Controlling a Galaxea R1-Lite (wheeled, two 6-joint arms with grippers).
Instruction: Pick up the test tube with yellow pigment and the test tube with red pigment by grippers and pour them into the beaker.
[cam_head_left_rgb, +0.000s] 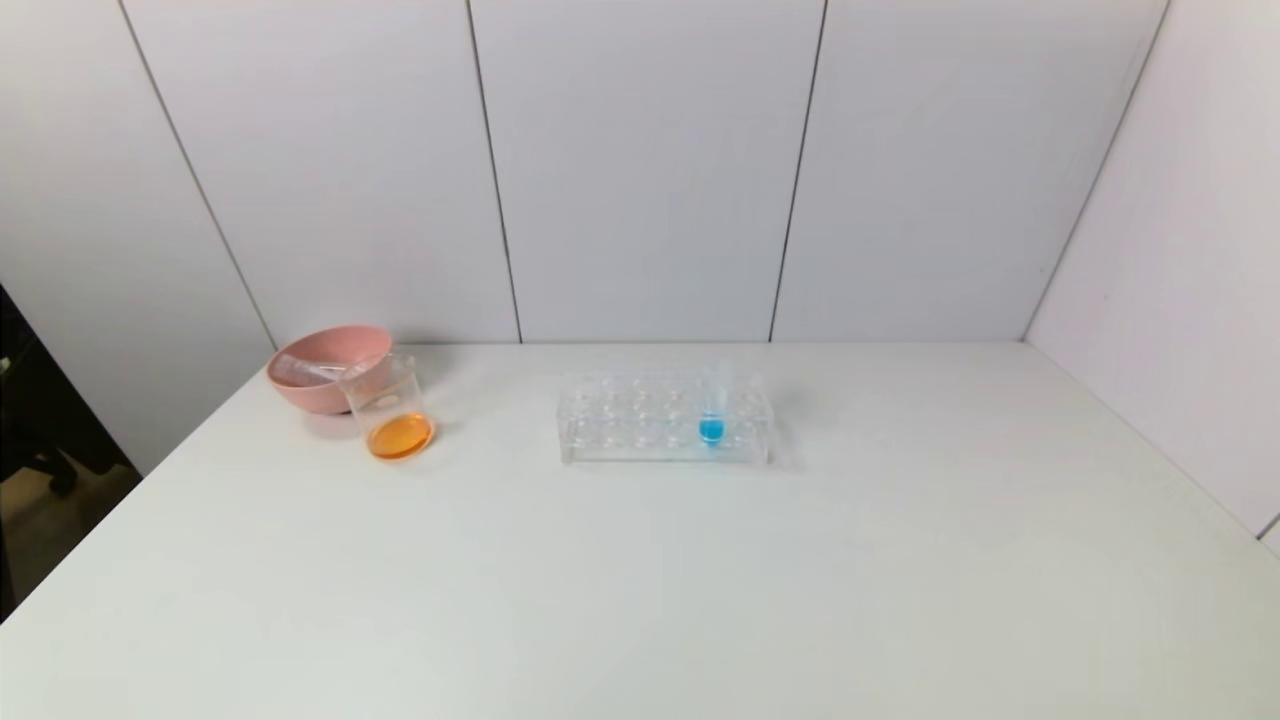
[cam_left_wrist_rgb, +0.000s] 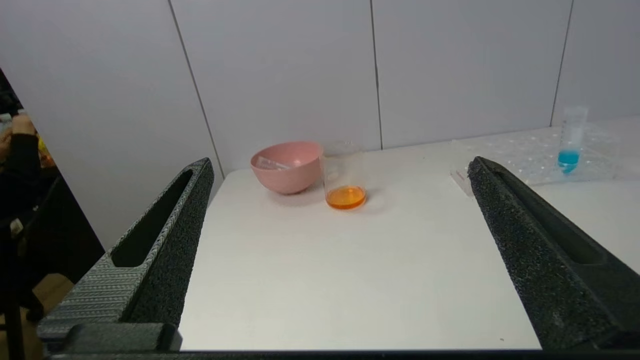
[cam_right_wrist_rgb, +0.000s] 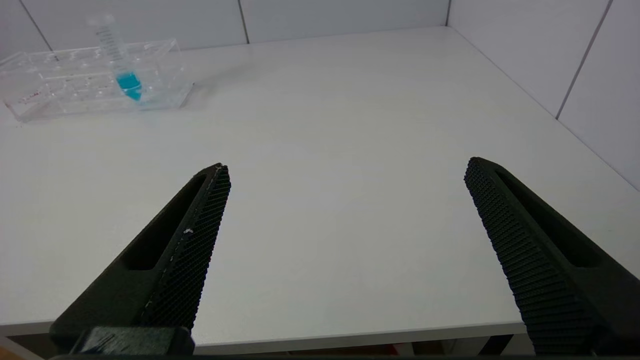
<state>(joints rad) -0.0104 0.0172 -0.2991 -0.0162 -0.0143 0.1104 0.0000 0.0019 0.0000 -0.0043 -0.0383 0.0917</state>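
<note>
Far beyond left tool, beaker holding orange liquid.

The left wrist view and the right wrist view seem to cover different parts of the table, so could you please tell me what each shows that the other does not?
Only the left wrist view shows the beaker holding orange liquid, the pink bowl right beside it with an emptied clear tube lying inside, and the open left gripper. Only the right wrist view shows the open right gripper over bare table and the table's right edge against the wall. Both show the clear tube rack with the blue-liquid tube standing in it.
</note>
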